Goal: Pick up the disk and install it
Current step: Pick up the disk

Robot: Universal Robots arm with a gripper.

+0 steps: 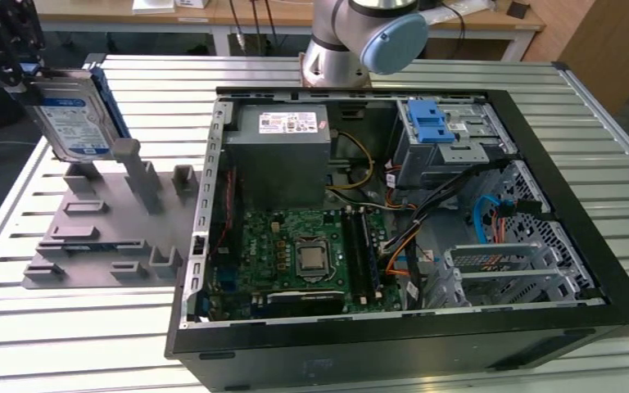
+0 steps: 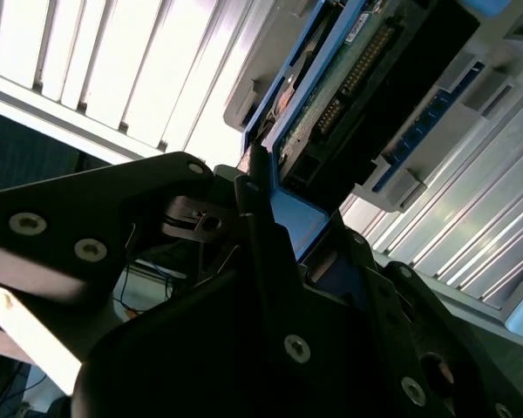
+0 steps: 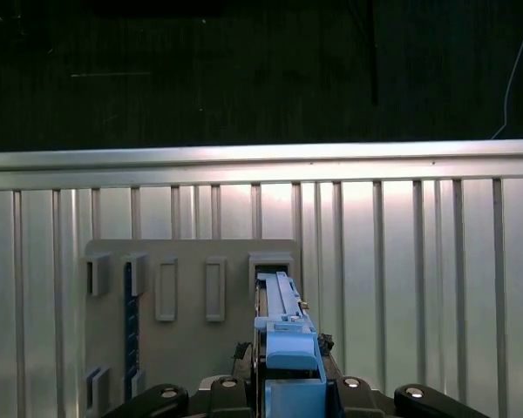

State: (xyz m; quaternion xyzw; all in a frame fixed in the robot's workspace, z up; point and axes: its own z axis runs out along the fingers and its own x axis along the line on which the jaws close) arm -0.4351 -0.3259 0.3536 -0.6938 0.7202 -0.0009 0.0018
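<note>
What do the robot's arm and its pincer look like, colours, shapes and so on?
The arm is a round silver-grey tube with a pale blue cap on its joint. The pincer is black all over. In the second wrist view its body is built of flat, angular black plates dotted with round silver screw heads.

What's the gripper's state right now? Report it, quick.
Gripper: closed, holding the disk by its upper end, over the grey slotted rack beside the open computer case.
</note>
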